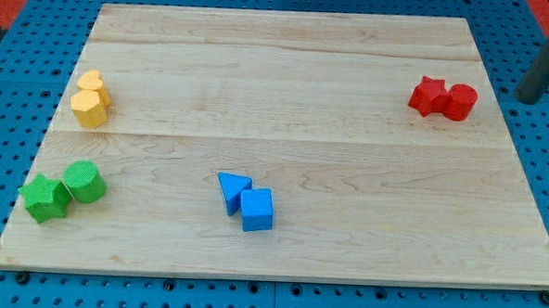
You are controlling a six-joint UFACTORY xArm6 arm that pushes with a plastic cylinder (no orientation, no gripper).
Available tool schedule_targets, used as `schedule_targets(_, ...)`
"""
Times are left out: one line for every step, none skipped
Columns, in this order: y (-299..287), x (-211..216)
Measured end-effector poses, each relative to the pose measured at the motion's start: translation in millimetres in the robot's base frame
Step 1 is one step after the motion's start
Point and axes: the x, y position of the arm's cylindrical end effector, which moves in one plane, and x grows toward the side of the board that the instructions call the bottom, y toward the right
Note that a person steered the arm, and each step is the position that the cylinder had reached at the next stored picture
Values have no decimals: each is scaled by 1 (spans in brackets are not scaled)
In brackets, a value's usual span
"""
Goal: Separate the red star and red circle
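The red star and the red circle sit touching side by side near the board's right edge, in the upper right of the view; the star is on the left. My tip is the lower end of the dark rod at the view's right edge. It stands off the board over the blue pegboard, a short way to the right of the red circle, apart from it.
A yellow heart and a yellow hexagon touch at the left. A green star and a green circle sit at the lower left. A blue triangle and a blue cube sit at the bottom middle. The wooden board lies on the pegboard.
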Motion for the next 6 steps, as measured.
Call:
schedule_targets(0, 3)
schedule_targets(2, 26)
schedule_targets(-18, 29)
schedule_targets(-78, 31)
schedule_targets(-119, -9)
schedule_targets(-221, -17)
